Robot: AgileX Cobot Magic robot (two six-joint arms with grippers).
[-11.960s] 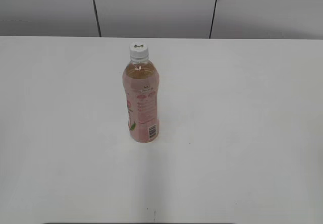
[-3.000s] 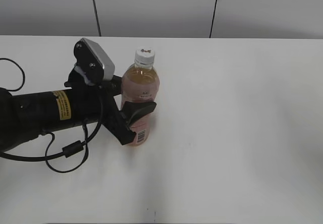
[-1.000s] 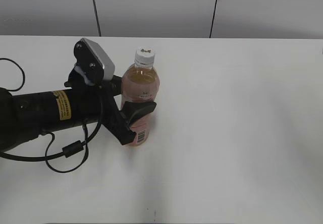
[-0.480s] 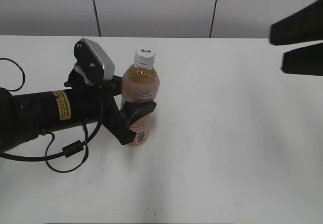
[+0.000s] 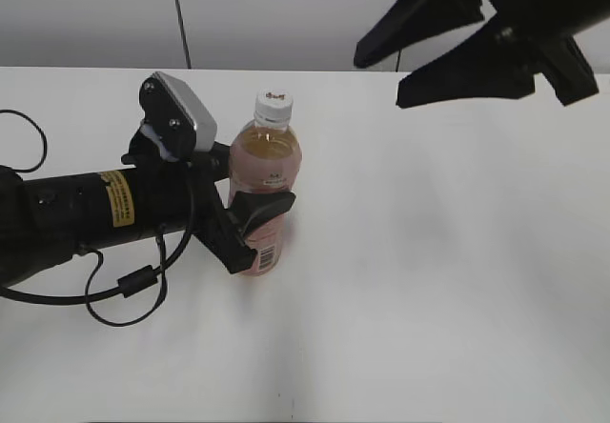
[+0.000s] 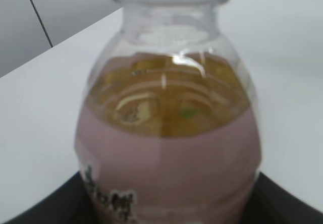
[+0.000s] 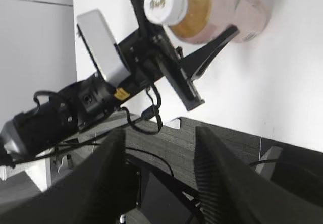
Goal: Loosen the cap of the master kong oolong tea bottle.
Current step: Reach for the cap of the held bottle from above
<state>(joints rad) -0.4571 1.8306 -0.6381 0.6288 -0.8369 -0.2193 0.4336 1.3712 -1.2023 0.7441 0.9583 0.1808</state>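
The oolong tea bottle [image 5: 264, 190] stands upright on the white table [image 5: 438, 271], amber tea above a pink label. Its white cap [image 5: 273, 106] is on top and untouched. My left gripper [image 5: 255, 221] is shut on the bottle's body from the left; in the left wrist view the bottle [image 6: 169, 148] fills the frame, with dark fingers [image 6: 40, 211] at both lower corners. My right gripper [image 5: 378, 80] is open and empty in the air, above and to the right of the cap. The right wrist view shows the cap [image 7: 165, 3] far beyond the open right gripper [image 7: 159, 141].
The left arm [image 5: 86, 213] lies across the table's left side with a looping black cable [image 5: 124, 294]. A grey panelled wall [image 5: 286, 13] stands behind the table's far edge.
My right gripper has come in from the upper right edge and moved left toward the bottle, jaws open. The left gripper and the bottle have not moved.
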